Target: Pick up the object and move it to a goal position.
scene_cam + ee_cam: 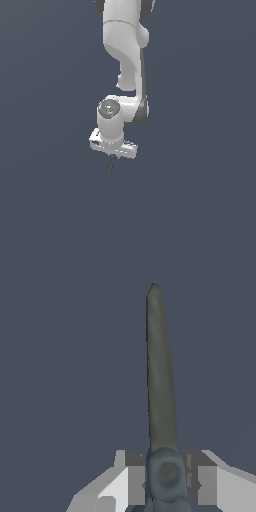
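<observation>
Firstly, exterior view: we record one white Panda arm (125,55), its gripper (113,154) pointing down over a plain grey-blue ground (45,200). Thin dark blades of the scissors (111,165) hang just below the gripper; handles hidden. No readable writing or brand marks.

Wrist view: we list the gripper (165,481) with jaws narrow, clamped on the scissors (160,376) at the pivot, blades extending away from the fingers (134,478). No labels seen.

Plain dark grey-blue surface (50,200), seemingly featureless.
</observation>
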Robot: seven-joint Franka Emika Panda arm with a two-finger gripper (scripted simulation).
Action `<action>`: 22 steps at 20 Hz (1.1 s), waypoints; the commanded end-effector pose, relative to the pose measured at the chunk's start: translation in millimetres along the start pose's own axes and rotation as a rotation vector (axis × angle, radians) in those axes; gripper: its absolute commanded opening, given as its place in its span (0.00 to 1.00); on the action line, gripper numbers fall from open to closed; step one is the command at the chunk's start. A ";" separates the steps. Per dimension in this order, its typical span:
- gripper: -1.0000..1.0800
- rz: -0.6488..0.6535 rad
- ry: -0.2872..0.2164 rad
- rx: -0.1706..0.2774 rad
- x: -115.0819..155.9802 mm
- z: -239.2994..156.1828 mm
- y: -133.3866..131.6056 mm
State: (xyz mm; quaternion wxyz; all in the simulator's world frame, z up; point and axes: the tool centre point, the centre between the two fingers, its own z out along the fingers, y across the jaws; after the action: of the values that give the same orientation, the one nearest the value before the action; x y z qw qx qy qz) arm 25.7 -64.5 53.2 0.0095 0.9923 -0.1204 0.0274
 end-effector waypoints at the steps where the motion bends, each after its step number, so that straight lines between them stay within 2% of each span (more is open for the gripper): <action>1: 0.00 0.028 0.021 -0.004 1.4 -15.8 -9.7; 22: 0.00 0.287 0.202 -0.053 10.9 -154.5 -96.1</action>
State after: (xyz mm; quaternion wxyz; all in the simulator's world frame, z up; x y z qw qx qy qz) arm 49.7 24.3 197.0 0.0413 0.9598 -0.2511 0.1182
